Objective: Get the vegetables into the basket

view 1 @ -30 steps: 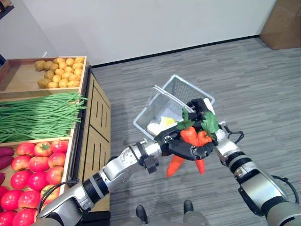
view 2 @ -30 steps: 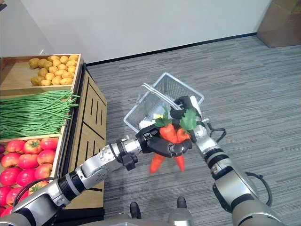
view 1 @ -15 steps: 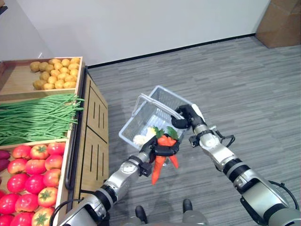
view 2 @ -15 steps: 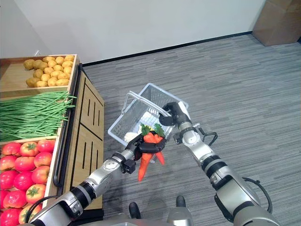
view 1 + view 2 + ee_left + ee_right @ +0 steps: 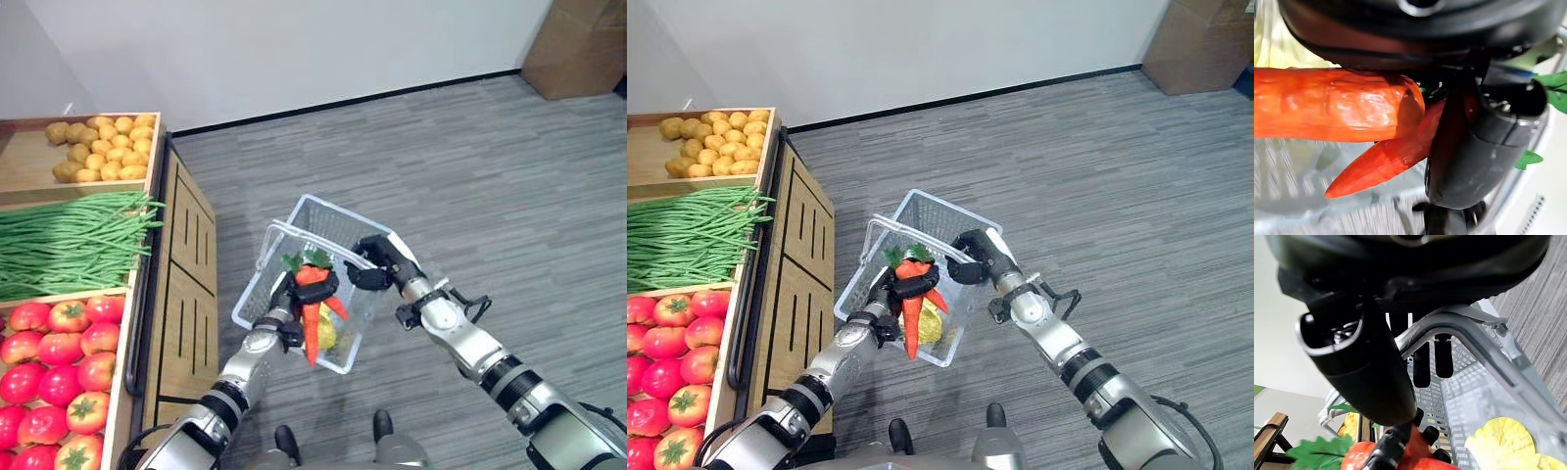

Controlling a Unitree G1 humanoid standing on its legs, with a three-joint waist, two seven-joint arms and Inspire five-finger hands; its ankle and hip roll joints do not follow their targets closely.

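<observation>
My left hand (image 5: 315, 287) is shut on a bunch of orange carrots (image 5: 312, 325) with green tops, held over the pale plastic basket (image 5: 331, 217). The carrot tips point down into the basket, above a yellow vegetable (image 5: 326, 339) lying inside. In the left wrist view the carrots (image 5: 1337, 105) lie against the curled fingers (image 5: 1469, 156). My right hand (image 5: 377, 262) is shut on the basket's handle (image 5: 1484, 352) at the right rim, holding the basket above the floor. The yellow vegetable (image 5: 1498, 443) also shows through the open top in the right wrist view.
A wooden produce stand (image 5: 186, 264) runs along the left with potatoes (image 5: 93, 157), green beans (image 5: 69, 240) and tomatoes (image 5: 54, 357). Grey carpet floor (image 5: 470, 176) stretches to the right. A cardboard box (image 5: 573, 44) sits at the far right by the wall.
The carrots and my left hand have moved from beside the basket to over its inside. The basket has come nearer. The camera view has shifted too.
</observation>
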